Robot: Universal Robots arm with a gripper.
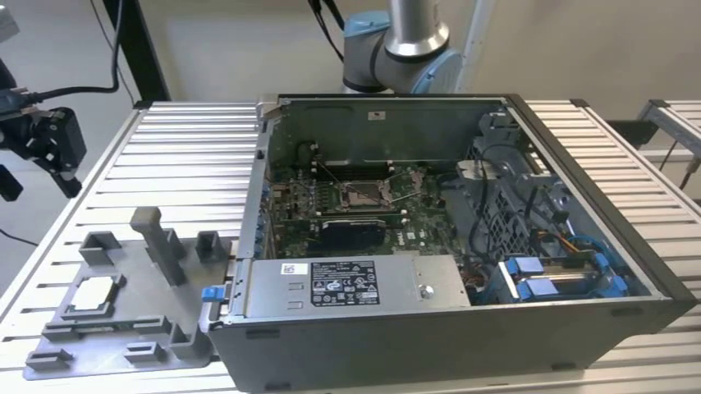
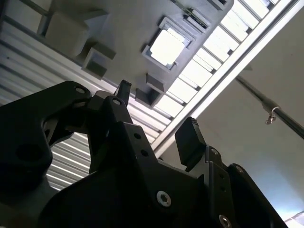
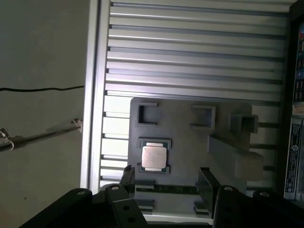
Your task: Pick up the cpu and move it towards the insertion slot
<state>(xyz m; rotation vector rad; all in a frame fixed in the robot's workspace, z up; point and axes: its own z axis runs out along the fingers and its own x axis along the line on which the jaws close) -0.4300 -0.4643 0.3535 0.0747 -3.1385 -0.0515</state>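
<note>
While cpu (image 3: pixel 154 157) lies in grey fixture (image 3: pixel 190 118) recess, pincer (image 3: pixel 166 173) hangs above it, jaws wide, empty.

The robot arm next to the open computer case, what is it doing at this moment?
The black gripper hangs open and empty above the small silvery square cpu, which lies in its pocket on the grey plastic fixture. Nothing is picked up yet. The metal-framed insertion slot on the green motherboard is inside the open case.

arm (image 1: pixel 411 33): silver tube, pale-blue joint caps | pincer (image 2: pixel 157 108): matte black, angular links, hex-socket screws (image 2: pixel 163 198)
</note>
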